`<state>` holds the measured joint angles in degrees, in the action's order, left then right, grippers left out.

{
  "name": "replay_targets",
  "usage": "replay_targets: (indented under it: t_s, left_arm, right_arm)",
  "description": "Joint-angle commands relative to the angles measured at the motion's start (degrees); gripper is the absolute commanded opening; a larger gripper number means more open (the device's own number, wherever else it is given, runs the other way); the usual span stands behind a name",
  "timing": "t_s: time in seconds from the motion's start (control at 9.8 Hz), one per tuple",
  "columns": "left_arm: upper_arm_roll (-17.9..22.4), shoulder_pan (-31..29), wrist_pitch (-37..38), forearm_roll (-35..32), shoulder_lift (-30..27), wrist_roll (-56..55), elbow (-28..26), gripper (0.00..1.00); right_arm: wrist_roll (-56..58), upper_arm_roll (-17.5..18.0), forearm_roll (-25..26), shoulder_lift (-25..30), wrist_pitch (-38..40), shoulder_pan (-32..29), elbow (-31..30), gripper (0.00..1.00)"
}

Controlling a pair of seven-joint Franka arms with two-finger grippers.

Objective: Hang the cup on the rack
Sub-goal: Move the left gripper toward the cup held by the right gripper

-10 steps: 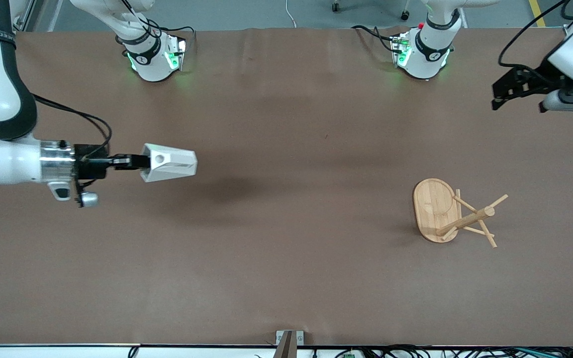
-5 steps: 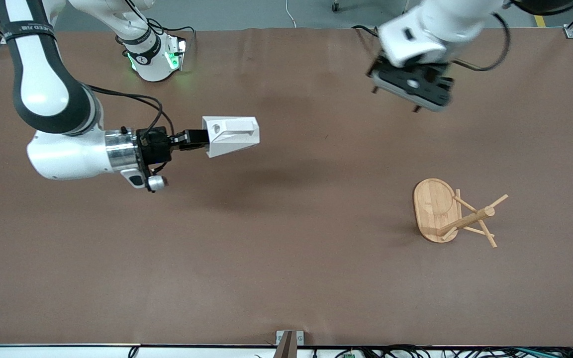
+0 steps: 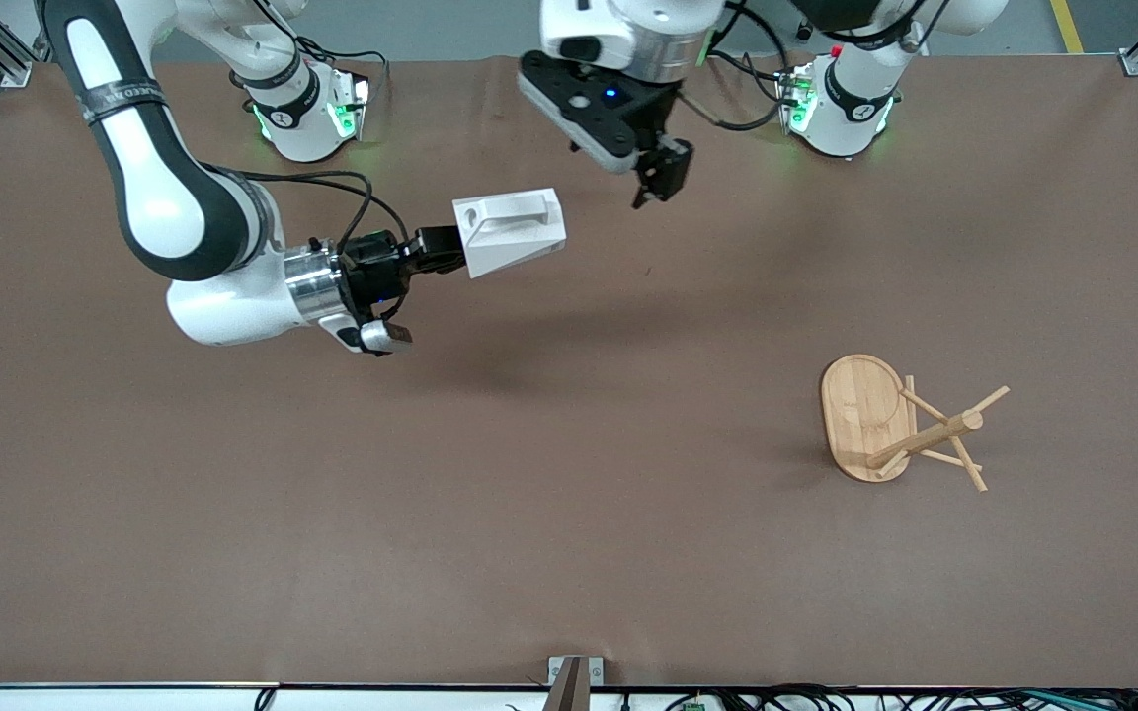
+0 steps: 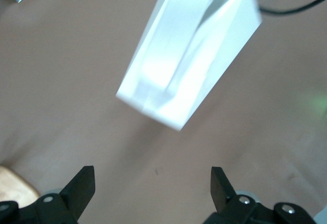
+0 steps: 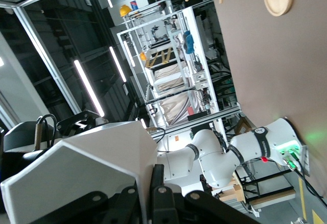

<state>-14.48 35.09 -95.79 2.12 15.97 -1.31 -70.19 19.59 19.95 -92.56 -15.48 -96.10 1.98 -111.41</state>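
The white faceted cup [image 3: 510,231] hangs on its side in the air over the table's middle part, handle up. My right gripper [image 3: 443,249] is shut on its rim wall, one finger inside and one outside, as the right wrist view shows at the cup [image 5: 87,175] and gripper [image 5: 152,185]. My left gripper [image 3: 658,184] hovers open close beside the cup, toward the bases. In the left wrist view the cup [image 4: 189,50] floats ahead of the open left gripper [image 4: 152,184], apart from its fingers [image 4: 82,188]. The bamboo rack [image 3: 900,425] sits toward the left arm's end.
The rack's oval base [image 3: 860,410] is bare, and its post and pegs slant toward the left arm's end of the table. Brown mat covers the table [image 3: 569,513]. The two arm bases stand along the edge away from the front camera.
The right arm has carried the cup toward the middle of the table and toward the bases. The left arm has swung in from its end of the table to beside the cup, jaws still open.
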Motion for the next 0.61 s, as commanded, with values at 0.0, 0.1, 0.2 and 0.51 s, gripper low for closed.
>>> replay_targets:
  t_s: [0.0, 0.1, 0.2, 0.51]
  left_arm:
    - [0.4, 2.3, -2.8, -1.1, 1.6, 1.4, 0.9, 1.0]
    - [0.2, 2.4, -3.1, -1.1, 1.2, 2.0, 0.9, 1.0]
    - [0.3, 2.3, -3.1, -1.2, 0.8, 5.2, 0.9, 1.0]
    - [0.8, 2.3, -7.2, -1.2, 1.5, 11.5, 0.9, 1.0]
  right_arm:
    - [2.6, 1.6, -3.0, 0.8, 0.2, -0.7, -2.1, 0.0]
    - [2.6, 1.6, -3.0, 0.8, 0.2, -0.7, -2.1, 0.0]
    - [2.6, 1.6, -3.0, 0.8, 0.1, -0.7, -2.1, 0.0]
    - [3.5, 1.6, -3.0, 0.9, 0.7, -0.7, -2.6, 0.0]
